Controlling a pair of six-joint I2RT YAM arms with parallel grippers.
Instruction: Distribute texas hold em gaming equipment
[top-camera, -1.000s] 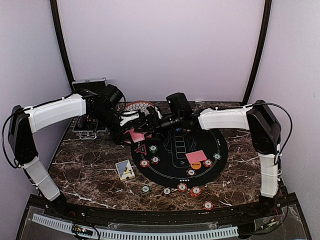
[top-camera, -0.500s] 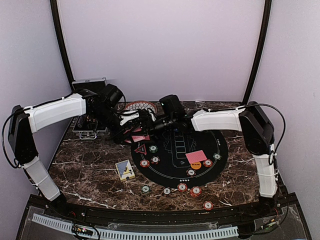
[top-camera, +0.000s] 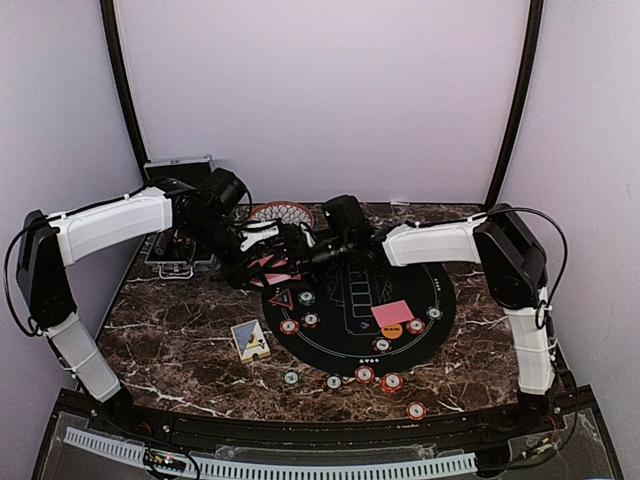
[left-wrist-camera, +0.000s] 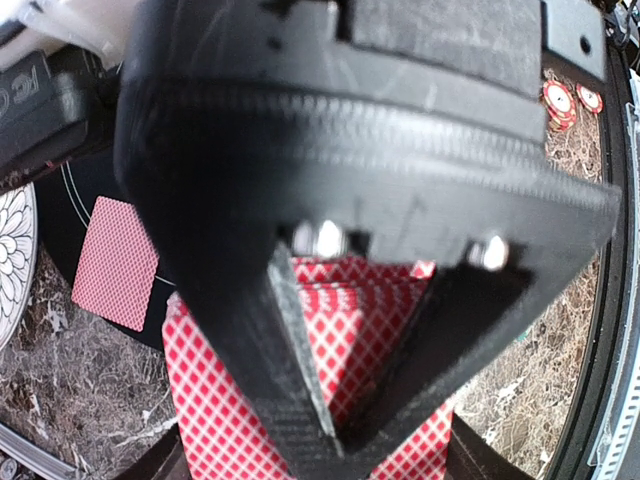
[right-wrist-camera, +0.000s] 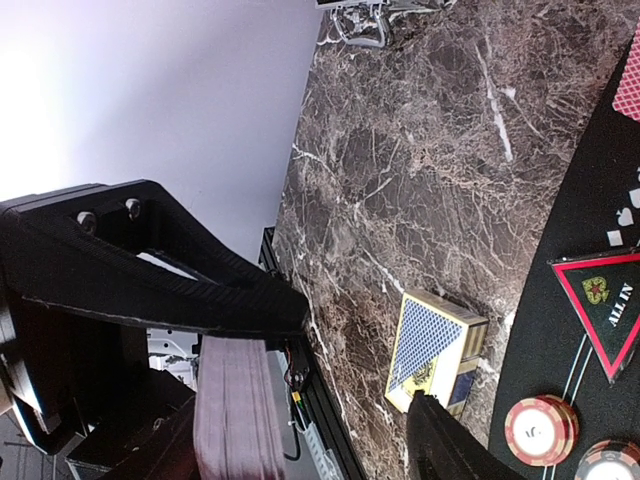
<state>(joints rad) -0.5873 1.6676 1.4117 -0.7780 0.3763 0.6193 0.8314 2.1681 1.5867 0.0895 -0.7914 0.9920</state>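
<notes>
Your left hand (top-camera: 262, 262) is clamped on a stack of red-backed playing cards (left-wrist-camera: 215, 400) over the black mat's (top-camera: 345, 322) far-left edge. Your right hand (right-wrist-camera: 355, 355) sits just beside, fingers apart, holding nothing.

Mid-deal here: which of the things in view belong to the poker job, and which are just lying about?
Job: red-backed cards, dealt card, poker chips, orange button, red triangle marker.
Lying about: patterned bowl, black case, blue card box.
</notes>
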